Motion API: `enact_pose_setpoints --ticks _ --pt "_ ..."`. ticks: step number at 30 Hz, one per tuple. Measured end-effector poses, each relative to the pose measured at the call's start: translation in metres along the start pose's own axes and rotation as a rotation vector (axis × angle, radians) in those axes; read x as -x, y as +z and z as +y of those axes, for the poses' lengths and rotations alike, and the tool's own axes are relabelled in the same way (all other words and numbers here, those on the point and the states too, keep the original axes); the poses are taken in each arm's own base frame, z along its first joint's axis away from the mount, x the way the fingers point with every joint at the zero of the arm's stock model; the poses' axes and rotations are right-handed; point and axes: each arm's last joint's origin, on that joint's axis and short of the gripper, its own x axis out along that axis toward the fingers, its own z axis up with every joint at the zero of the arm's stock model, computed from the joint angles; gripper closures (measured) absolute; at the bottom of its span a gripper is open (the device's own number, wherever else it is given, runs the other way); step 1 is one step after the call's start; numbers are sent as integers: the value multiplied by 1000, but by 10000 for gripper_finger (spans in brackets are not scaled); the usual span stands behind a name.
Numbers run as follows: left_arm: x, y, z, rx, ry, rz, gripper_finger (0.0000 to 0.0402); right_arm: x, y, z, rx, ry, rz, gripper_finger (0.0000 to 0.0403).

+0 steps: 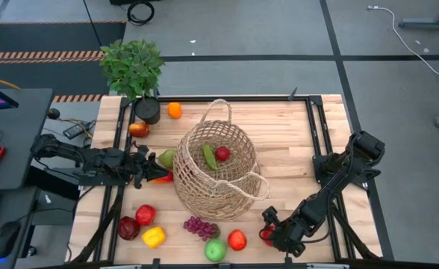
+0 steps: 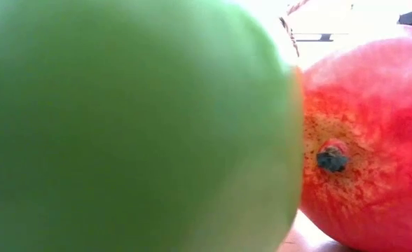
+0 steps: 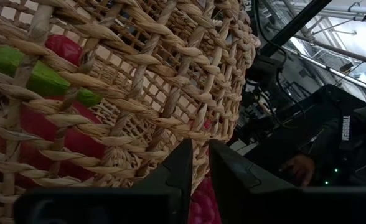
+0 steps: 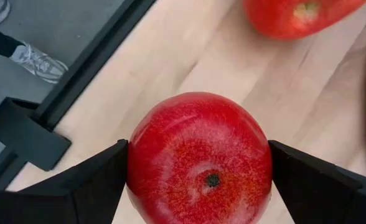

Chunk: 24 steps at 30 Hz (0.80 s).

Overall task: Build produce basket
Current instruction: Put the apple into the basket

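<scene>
The basket [image 1: 218, 170] sits near the middle of the wooden desk [image 1: 294, 134], with a green pea pod [image 1: 209, 155] and a red fruit [image 1: 222, 154] lying inside it. The left gripper [image 1: 146, 166] is held up at the basket's left side, its jaws together and empty, right against the wicker wall, with a pear [image 1: 166, 158] and a red-orange pepper [image 1: 160, 178] just beside it. The right gripper [image 1: 268, 233] is down at the desk's near edge, right of the basket; in the right wrist view a red apple [image 4: 200, 158] fills the gap between its two fingers [image 4: 89, 180], which stand wide at either side of it, touching or all but touching its skin. The rest of the produce lies around the basket: an orange [image 1: 175, 110] and a red-and-yellow apple [image 1: 138, 129] by the black plant pot [image 1: 148, 110] at the far left, and along the near edge a dark red apple [image 1: 128, 228], a red pepper [image 1: 145, 215], a yellow pepper [image 1: 153, 237], purple grapes [image 1: 200, 226], a green apple [image 1: 216, 250] and a red-orange apple [image 1: 237, 240].
</scene>
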Motion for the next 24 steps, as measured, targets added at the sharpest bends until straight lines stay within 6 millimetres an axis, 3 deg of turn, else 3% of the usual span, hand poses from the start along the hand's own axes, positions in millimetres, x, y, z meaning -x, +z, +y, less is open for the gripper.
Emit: enact_pose_setpoints --ticks 24 --pt "0 0 0 -1 0 0 342 13 -10 -23 -111 -18 124 34"
